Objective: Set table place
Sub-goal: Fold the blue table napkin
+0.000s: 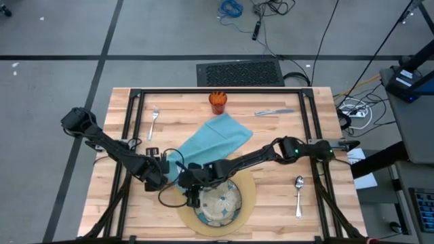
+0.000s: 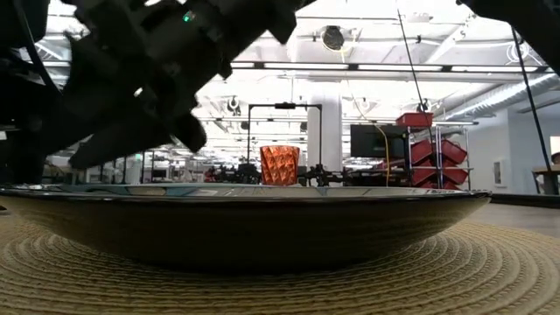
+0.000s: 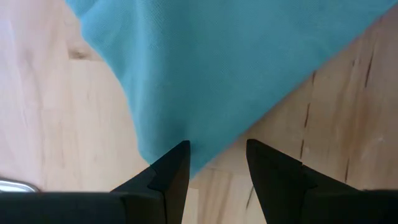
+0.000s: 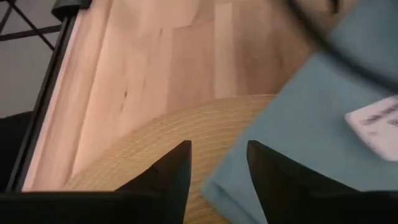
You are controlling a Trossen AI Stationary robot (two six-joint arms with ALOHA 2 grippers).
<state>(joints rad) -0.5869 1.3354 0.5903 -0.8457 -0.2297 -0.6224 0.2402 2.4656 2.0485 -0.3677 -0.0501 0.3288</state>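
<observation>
Table (image 1: 285, 146) | butcher-block, napkin (image 1: 215, 141) spread | workshop room behind

What I cannot make out from here

My arms cover the napkin's (image 1: 215, 139) near corner and the dish's (image 1: 227, 207) left rim from above; the mat (image 1: 248, 196) ends just above the frame's bottom edge. From table height the dish (image 2: 262, 229) blocks most low things but not the orange cup.
</observation>
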